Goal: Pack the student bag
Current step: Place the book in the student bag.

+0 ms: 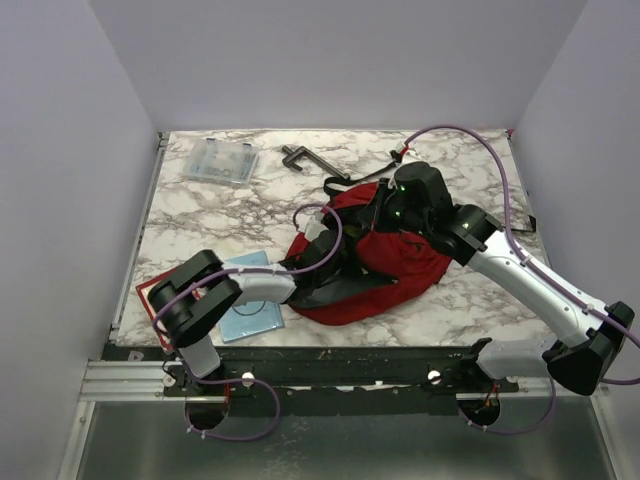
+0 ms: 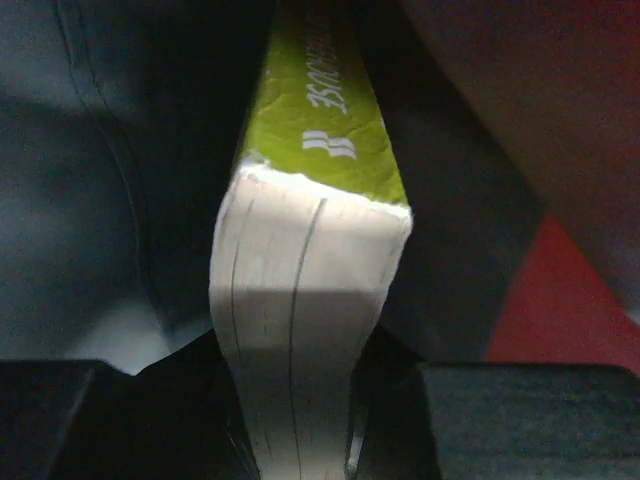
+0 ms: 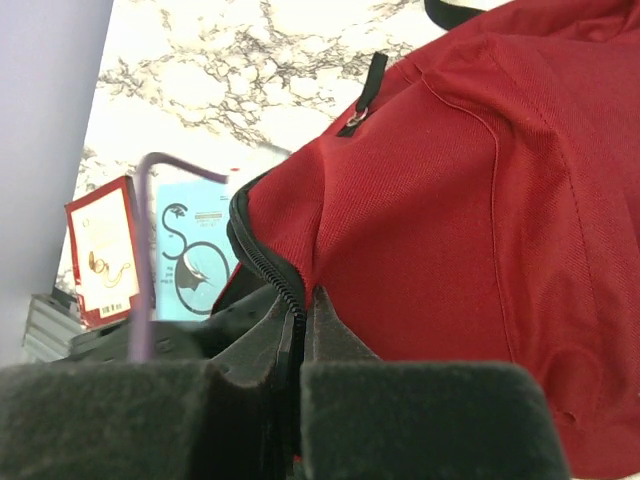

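From above, the large red fabric backpack [image 1: 400,265] lies slumped right of centre on the marble tabletop [image 1: 200,230], somewhat toward the near edge, with its mouth turned to the left edge. My left arm [image 1: 250,288] reaches into that mouth with its tip hidden. My right arm [image 1: 520,265] ends at the backpack's far rim. A clear plastic box [image 1: 218,162] sits by the far left corner and a dark clamp-like tool [image 1: 305,160] by the far edge. A pale blue booklet [image 1: 250,312] and a red-covered book [image 1: 148,292] lie toward the near left corner, just beside the left arm. At the left wrist, the left fingers [image 2: 530,420] are clamped on a thick green-covered paperback [image 2: 320,290], with dark lining all around it. At the right wrist, the right fingers [image 3: 420,420] are pinched tight on the zip edge of the mouth, holding it up. I judge the cloth to be soft, light and floppy, likely to sag closed if let go, so the firmer zip rim is the best hold. The drooping lining and the purple cable [image 3: 150,250] could snag the paperback.
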Available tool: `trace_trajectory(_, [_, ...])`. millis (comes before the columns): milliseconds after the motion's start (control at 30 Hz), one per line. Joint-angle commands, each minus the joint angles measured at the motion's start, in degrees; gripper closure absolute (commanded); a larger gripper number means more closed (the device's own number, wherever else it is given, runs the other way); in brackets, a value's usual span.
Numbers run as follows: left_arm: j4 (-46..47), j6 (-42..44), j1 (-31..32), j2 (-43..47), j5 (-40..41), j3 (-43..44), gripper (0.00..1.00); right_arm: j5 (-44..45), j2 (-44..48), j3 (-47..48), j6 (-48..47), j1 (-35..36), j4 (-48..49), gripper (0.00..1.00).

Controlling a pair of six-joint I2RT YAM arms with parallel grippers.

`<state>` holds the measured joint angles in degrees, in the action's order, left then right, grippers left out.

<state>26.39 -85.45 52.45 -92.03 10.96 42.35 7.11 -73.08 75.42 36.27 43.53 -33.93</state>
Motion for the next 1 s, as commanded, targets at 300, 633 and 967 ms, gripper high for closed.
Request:
trace_trajectory(300, [10.5,-4.5,0.0,-20.7,-5.7,17.3,0.98,-13.9,5.0,-6.1,-8.1,-5.9,14.4,0.99])
trace_trajectory(633, [-4.4,-4.3,-0.3,-16.4,-7.7,17.1,0.15,-7.4,7.6,-4.5,-9.7,-6.0,6.6,0.99])
trace_trajectory(967, [-21.7,-1.0,-1.0,-10.1,-7.8,15.1,0.14,-6.2,8.8,-7.0,-9.1,-6.0,6.4,0.99])
